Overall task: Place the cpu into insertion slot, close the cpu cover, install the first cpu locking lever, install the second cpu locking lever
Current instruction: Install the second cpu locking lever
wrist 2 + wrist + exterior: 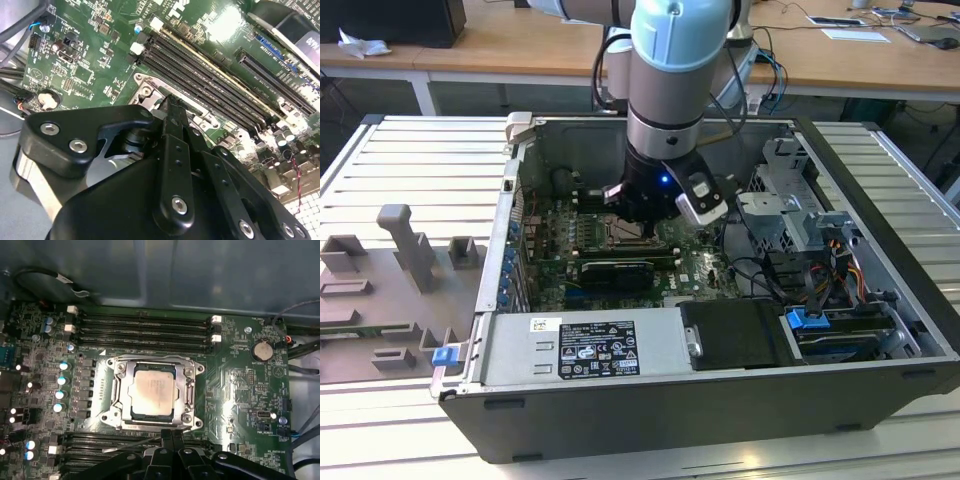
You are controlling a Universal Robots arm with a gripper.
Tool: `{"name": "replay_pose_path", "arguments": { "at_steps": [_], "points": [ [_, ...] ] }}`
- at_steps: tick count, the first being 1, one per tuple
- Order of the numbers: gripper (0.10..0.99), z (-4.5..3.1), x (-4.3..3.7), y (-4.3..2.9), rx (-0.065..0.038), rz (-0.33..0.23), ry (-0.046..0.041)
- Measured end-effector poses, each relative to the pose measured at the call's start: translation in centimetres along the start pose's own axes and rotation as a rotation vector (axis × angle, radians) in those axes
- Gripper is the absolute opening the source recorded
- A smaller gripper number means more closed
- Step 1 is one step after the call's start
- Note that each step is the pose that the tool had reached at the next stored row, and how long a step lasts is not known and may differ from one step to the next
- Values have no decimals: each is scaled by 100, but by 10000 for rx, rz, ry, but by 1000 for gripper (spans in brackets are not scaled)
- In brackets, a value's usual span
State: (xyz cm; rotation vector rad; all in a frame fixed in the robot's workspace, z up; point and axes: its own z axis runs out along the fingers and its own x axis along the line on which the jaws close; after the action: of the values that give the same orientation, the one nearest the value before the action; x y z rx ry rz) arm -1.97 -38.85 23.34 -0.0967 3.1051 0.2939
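Observation:
The cpu (152, 392), a pale silver square, lies in the insertion slot, whose metal rim (111, 412) sits on the green motherboard (235, 385). The cpu cover (189, 390), a silver frame, lies flat around the chip. My gripper (170, 436) has its black fingers together at the socket's edge nearest the wrist. A thin wire lever (130, 445) slants from beside the fingertips out over the memory slots; I cannot tell whether they touch. In the second wrist view the gripper (172, 107) stands over the socket's corner (145, 90). In the exterior view the gripper (638, 222) reaches down into the open computer case.
Long black memory slots (145, 325) flank the socket on both sides. A black expansion card (615, 272), the power supply (585, 350), a drive cage (790, 210) and loose cables (760, 270) crowd the case. Grey fixtures (405, 250) stand on the table at the exterior view's left.

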Motion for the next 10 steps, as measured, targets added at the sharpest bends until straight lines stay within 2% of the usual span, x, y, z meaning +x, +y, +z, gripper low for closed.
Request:
{"name": "replay_pose_path", "arguments": {
  "at_steps": [4, 9, 10],
  "points": [
    [106, -6, 67, -26, -259, 1, -16],
    [106, -19, 151, -81, -463, 4, -29],
    [106, -21, 202, -85, -516, 6, -32]
  ]
}}
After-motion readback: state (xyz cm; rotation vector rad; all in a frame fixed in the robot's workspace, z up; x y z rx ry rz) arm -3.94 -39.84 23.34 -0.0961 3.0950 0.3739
